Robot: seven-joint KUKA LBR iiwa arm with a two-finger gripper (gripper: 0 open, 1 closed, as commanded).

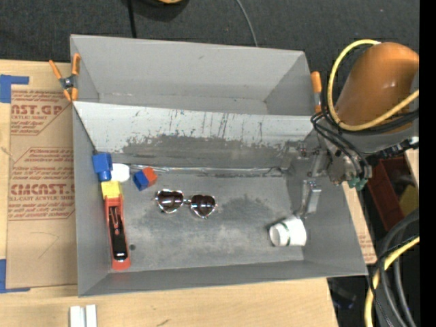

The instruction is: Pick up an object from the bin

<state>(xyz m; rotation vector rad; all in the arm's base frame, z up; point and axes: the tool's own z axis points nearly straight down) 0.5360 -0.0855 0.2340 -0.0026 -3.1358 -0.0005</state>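
The pincer [311, 201] hangs low at the three o'clock side of the grey metal bin [191, 73], just off the right wall; whether it is spread or pressed together cannot be told. Nothing shows in its grip. Just beside it, at seven o'clock from its tip, a small white cylindrical roll [287, 232] lies on its side on the bin floor. Farther out at nine o'clock, near the floor's middle, rests a pair of sunglasses with mirrored, heart-shaped lenses [185, 203]. Well apart, along the left wall, lies a loose group: a small blue-and-orange piece [144, 178], a white round knob [120, 172], a blue block [102, 165], a yellow block [111, 188], and a long red-and-black tool [117, 234] pointing toward six o'clock.
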